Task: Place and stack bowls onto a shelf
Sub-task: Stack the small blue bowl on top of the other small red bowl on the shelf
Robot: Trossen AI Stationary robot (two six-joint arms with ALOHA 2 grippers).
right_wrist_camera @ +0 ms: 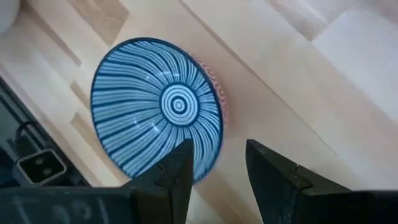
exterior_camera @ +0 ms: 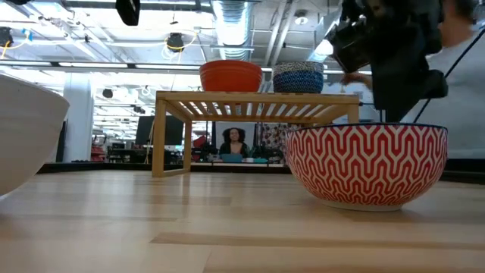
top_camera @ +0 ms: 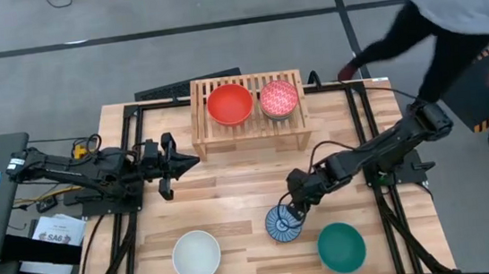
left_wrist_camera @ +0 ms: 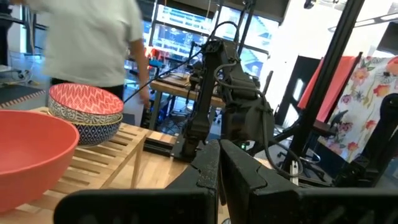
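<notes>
The blue-and-white striped bowl [top_camera: 282, 224] [right_wrist_camera: 155, 112], red zigzag on its outside [exterior_camera: 367, 163], stands upright on the table near the front right. My right gripper [top_camera: 297, 207] [right_wrist_camera: 217, 168] hangs open over its far-right rim [right_wrist_camera: 211, 152], pointing steeply down, one finger above the inside and one outside; I see no touch. On the shelf [top_camera: 248, 129] a red bowl [top_camera: 230, 103] stands beside a pink-red patterned bowl [top_camera: 279, 99] nested in a blue-patterned one [left_wrist_camera: 87, 129]. My left gripper [top_camera: 175, 164] [left_wrist_camera: 219, 163] waits shut, left of the shelf.
A white bowl [top_camera: 196, 255] and a teal bowl [top_camera: 341, 246] stand near the table's front edge, on either side of the striped bowl. A person [top_camera: 456, 0] walks past at the far right, a leg [top_camera: 380, 47] near the table's far right corner.
</notes>
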